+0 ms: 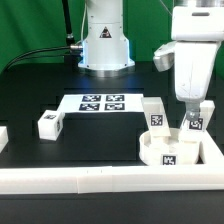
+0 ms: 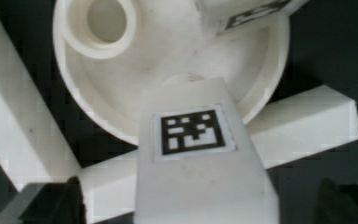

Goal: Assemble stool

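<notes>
Nearest, one tagged leg [image 2: 197, 135] sits between the open pincer's tips, pointing down. Round seat disc [image 2: 158, 75] lies just below the pincer's tips.

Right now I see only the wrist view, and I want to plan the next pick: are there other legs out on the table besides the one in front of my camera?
Observer: Yes. A lone leg sits toward the exterior view's left, well apart from the seat.
Operator: Anything nearer the seat?
Observer: A standing leg is upright just behind the seat, beside the hand that is open around the tagged leg you see.
Operator: What lies between those two loose legs?
Observer: The marker board, flat on the table, roughly between them and a little farther back, in front of the robot's base.
</notes>
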{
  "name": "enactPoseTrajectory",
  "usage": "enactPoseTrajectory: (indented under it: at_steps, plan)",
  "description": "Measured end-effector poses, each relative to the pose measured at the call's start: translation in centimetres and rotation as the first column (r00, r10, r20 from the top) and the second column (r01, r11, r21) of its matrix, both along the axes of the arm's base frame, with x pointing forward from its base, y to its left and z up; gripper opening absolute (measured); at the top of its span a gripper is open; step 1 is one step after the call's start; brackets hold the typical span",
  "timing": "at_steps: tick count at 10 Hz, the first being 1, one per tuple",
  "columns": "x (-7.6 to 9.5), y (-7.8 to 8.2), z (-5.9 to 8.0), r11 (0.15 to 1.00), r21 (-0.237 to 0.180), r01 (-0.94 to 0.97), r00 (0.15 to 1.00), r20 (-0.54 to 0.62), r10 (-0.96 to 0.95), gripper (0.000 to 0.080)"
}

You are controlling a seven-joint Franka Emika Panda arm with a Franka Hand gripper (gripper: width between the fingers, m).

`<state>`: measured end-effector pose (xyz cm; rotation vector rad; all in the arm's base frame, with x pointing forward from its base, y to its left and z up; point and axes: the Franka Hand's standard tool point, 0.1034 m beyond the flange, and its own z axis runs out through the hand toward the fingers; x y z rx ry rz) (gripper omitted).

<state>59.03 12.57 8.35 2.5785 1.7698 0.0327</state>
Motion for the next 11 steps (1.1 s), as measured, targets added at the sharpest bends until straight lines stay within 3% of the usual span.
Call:
enactPoseTrajectory:
  at_steps: [1,2,3,4,6,8,11]
  plan:
    - [-0.01,-0.02,-0.03,1.0,0.0,0.0,1.0,-0.001,0.0,0.0649]
    - [-0.01,-0.05,-0.04,1.0,0.0,0.001,1.0,-0.001,-0.001,0.049]
    - [-0.01,-0.08,-0.04,1.0,0.0,0.002,1.0,-0.001,-0.002,0.049]
    - [0.0,-0.1,-0.04,1.0,0.0,0.01,1.0,-0.001,-0.01,0.0352]
    - [0.0,-0.12,-0.04,0.999,0.001,0.04,0.999,-0.001,-0.04,0.0335]
    - [-0.01,-0.08,-0.04,0.982,0.006,0.189,0.982,-0.002,-0.189,0.0335]
    - [-0.21,-0.11,-0.14,0.871,0.026,0.49,0.872,-0.026,-0.49,0.0335]
